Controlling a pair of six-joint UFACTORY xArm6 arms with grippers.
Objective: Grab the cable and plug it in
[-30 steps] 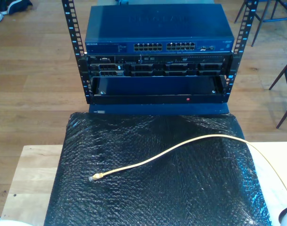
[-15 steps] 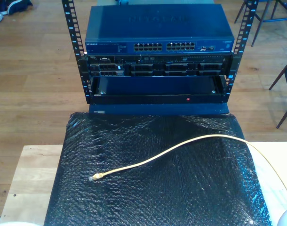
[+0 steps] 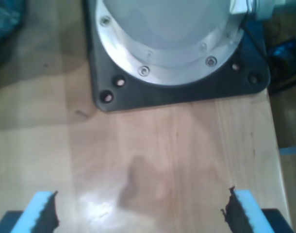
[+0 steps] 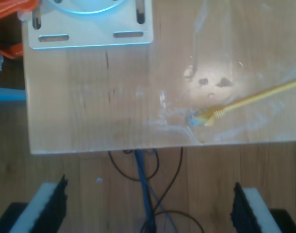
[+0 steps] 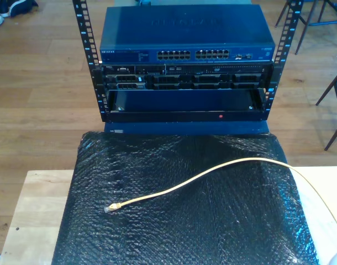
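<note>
Cable (image 5: 212, 171) looks light and floppy, so grab it by the stiff orange-yellow boot just behind the clear plug (image 5: 109, 208), not mid-run. It lies loose on the black bubble wrap (image 5: 157, 237), plug end toward the exterior view's left. Your first gripper (image 3: 138, 213) and second gripper (image 4: 148, 206) both sit jaws apart, empty; a yellow cable end (image 4: 206, 116) lies well ahead of the second's pads, on bare wood.

Faint raised lettering across the dark blue top of the network switch (image 5: 185, 33) in the rack appears to read "NETGEAR", though the letters are blurred. A small pale label at the exterior view's left end of the switch's front panel is too tiny to make out. No other text, numbers or signs can be read.
</note>
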